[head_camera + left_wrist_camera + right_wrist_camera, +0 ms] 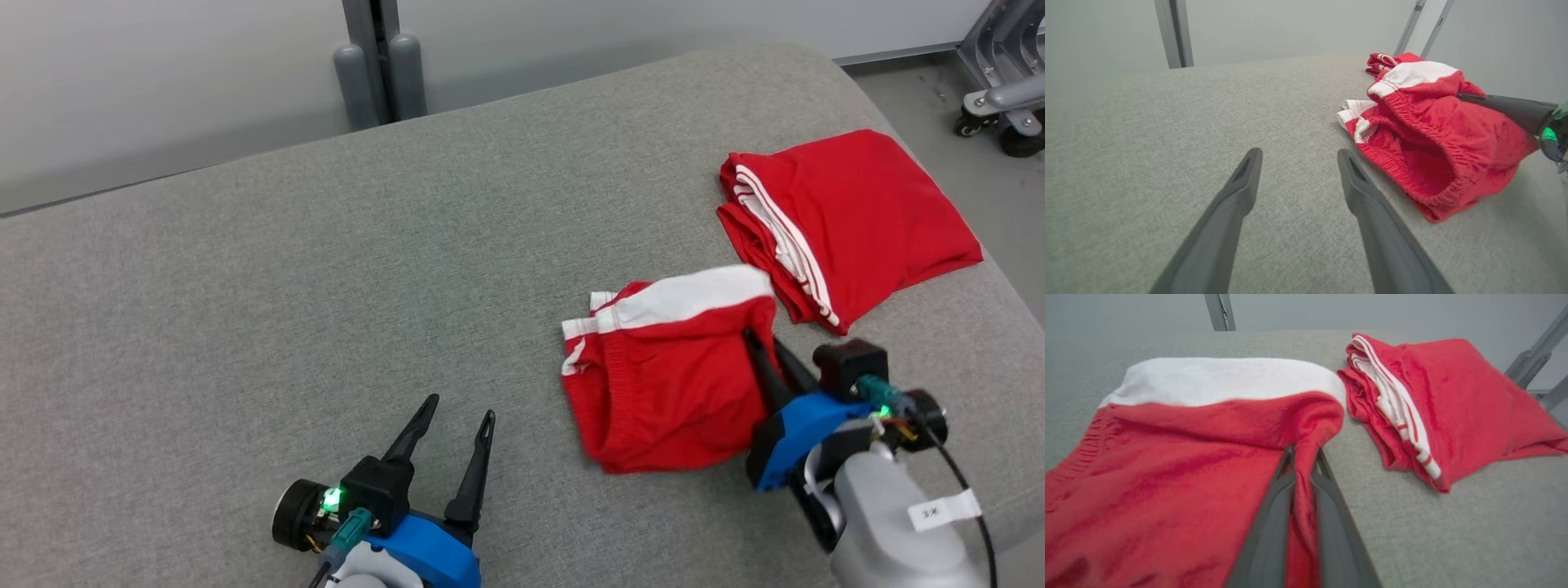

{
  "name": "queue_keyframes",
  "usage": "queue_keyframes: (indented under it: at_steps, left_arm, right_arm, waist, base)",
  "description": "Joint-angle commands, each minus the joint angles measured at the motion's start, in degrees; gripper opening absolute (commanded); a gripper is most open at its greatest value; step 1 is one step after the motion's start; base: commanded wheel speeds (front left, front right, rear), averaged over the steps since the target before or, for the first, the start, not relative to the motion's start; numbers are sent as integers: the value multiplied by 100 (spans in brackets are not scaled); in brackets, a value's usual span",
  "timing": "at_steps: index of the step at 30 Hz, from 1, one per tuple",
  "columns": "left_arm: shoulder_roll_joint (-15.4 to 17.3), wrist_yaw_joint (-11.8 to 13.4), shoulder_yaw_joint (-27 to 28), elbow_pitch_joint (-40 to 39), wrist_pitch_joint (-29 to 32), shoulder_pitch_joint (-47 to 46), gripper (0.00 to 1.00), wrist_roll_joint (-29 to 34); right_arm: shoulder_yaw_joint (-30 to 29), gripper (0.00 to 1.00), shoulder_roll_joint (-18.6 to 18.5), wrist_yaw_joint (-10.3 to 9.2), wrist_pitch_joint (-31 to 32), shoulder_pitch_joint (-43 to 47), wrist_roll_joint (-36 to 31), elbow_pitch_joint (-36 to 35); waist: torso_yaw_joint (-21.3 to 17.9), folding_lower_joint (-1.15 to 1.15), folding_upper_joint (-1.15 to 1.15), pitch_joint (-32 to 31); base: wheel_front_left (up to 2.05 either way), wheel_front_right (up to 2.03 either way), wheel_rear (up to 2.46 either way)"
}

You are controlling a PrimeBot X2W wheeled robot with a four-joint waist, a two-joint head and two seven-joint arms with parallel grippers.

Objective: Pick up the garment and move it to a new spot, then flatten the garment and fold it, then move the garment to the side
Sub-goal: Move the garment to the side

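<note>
Grey fabric-covered table (pixel 326 286), fine weave, rounded far corner. Plain pale grey wall (pixel 163 82) behind. Grey metal post (pixel 371 24) against wall, two rounded grey cylinders (pixel 380 77) at its foot, just past table's far edge. Grey floor (pixel 914 106) upper right; wheeled metal frame (pixel 1000 82) standing there. Light even, shadows faint.

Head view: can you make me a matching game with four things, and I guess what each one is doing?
Things:
1. left gripper
2. right gripper
3. crumpled red garment
4. folded red garment

What they are doing:
a. lies neatly at the far right of the grey table
b. open, holding nothing
c. shut, pinching red fabric
d. bunched up with a white band on top, gripped at its right edge

Pairs: 1-b, 2-c, 3-d, 4-a
</note>
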Motion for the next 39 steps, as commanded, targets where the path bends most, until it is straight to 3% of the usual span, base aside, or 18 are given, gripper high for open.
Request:
queue_keyframes:
  at_steps: [1, 6, 14, 19, 20, 21, 22, 23, 26, 31, 35, 39]
  left_arm:
    - [7, 8, 24, 4, -24, -32, 100, 33]
    - [7, -19, 69, 26, -24, -68, 100, 97]
    - [5, -34, 173, -23, -24, -296, 100, 174]
    - [12, -42, 201, -5, -22, -401, 100, 210]
    - [14, -44, 200, 3, -19, -418, 100, 221]
    - [15, -45, 213, 8, -18, -439, 100, 232]
    - [28, -46, 232, 15, -17, -453, 100, 234]
    - [37, -47, 245, 19, -17, -462, 100, 240]
    - [44, -36, 311, 15, -10, -492, 100, 276]
    - [45, -16, 407, -22, -11, -524, 100, 283]
    - [30, 30, 503, -84, -11, -542, 100, 318]
    - [21, 113, 603, -154, -13, -566, 100, 306]
  right_arm:
    - [-48, 0, -152, -3, 1, -224, -122, 8]
    - [-200, 0, -735, -3, 8, -1020, -621, 346]
    - [-923, 0, -1873, -3, 230, -2078, -1433, 934]
    - [-1480, 0, -2273, -3, 489, -2369, -1992, 1205]
    - [-1606, 12, -2326, -3, 526, -2397, -2091, 1224]
    - [-1782, 37, -2386, -4, 531, -2423, -2202, 1221]
    - [-1935, 100, -2420, -4, 543, -2433, -2319, 1194]
    - [-2121, 100, -2435, -4, 528, -2437, -2433, 1142]
    - [-2652, 100, -2280, -3, 404, -2438, -2797, 964]
    - [-3165, 100, -1723, -3, 60, -2502, -3117, 669]
    - [-3006, 100, -1074, -2, -8, -2480, -2778, 96]
    - [-2445, 100, -469, -2, -4, -1847, -2163, -736]
  waist:
    - [67, 0, 0, 67]
    - [279, 0, 0, 277]
    - [686, 0, 0, 674]
    - [872, 0, 0, 860]
    - [900, 0, 0, 889]
    - [923, 0, 0, 918]
    - [941, 0, 0, 939]
    - [957, 0, 0, 956]
    - [987, 0, 0, 985]
    - [964, 0, 0, 959]
    - [925, 0, 0, 931]
    - [927, 0, 0, 873]
  base:
    - [0, 0, 0]
    - [0, 0, 0]
    - [0, 0, 0]
    - [0, 0, 0]
    - [0, 0, 0]
    - [0, 0, 0]
    - [0, 0, 0]
    - [0, 0, 0]
    - [0, 0, 0]
    - [0, 0, 0]
    - [0, 0, 0]
    - [0, 0, 0]
